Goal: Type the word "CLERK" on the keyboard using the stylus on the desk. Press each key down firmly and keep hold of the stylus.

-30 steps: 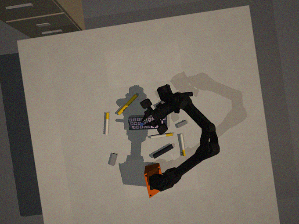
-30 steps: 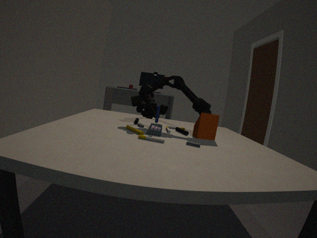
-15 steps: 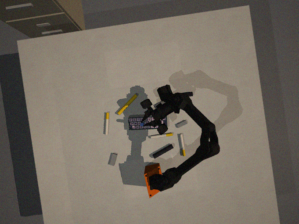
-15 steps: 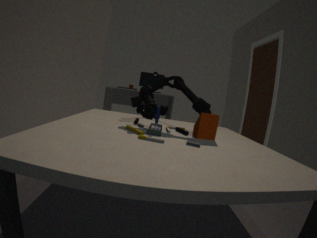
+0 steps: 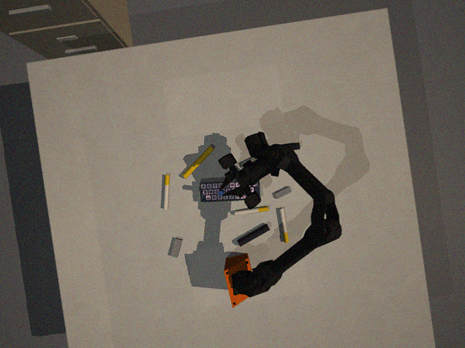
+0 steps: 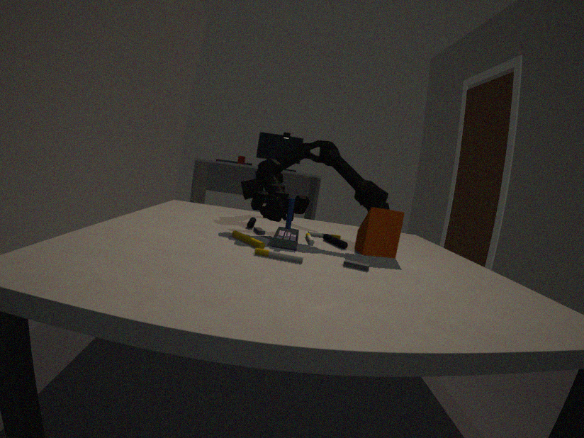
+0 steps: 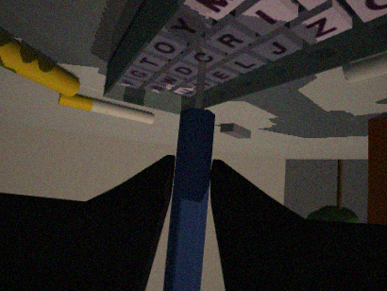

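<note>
My gripper (image 5: 223, 191) (image 7: 193, 165) is shut on the blue stylus (image 6: 290, 212) (image 7: 193, 142), which points down over the keyboard (image 6: 285, 243) (image 7: 278, 59). The stylus has a thin grey tip (image 7: 200, 87). In the wrist view the tip overlaps the lower edge of the C key (image 7: 204, 57); whether it touches or presses the key cannot be told. The R key (image 7: 230, 41), E key (image 7: 220, 76) and L key (image 7: 247, 64) show near it. I cannot make out the K key. The arm hides the keyboard's right part in the top view.
A yellow cylinder (image 5: 197, 162) (image 7: 40, 66) lies beyond the keyboard's far left corner. A white-and-yellow cylinder (image 5: 165, 193) (image 7: 106, 108) lies left. Another white-and-yellow cylinder (image 5: 248, 211) and a dark cylinder (image 5: 253, 234) lie on the arm-base side. A grey block (image 5: 281, 192) lies right.
</note>
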`<control>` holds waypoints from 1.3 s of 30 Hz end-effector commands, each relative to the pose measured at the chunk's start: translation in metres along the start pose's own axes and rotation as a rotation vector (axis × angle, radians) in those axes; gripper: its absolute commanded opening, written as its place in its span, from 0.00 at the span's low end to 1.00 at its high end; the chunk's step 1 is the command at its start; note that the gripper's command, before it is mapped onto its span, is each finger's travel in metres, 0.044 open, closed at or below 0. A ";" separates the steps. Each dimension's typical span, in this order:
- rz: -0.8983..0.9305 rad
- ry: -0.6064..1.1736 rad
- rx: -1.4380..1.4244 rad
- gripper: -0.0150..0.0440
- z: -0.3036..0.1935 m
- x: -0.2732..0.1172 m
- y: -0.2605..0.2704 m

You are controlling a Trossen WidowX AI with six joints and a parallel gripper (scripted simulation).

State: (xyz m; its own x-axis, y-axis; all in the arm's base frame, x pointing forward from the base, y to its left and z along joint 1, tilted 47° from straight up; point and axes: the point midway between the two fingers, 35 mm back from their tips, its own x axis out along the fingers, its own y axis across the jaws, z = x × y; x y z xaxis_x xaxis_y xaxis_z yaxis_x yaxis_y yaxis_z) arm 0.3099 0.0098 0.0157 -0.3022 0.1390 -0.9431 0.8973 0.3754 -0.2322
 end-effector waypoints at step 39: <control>-0.002 -0.007 -0.012 0.35 -0.025 -0.014 0.001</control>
State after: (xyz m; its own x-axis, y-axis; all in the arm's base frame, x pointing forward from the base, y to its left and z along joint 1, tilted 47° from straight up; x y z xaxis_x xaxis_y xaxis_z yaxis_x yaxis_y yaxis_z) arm 0.3066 0.0319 0.0347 -0.3013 0.1317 -0.9444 0.8931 0.3859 -0.2311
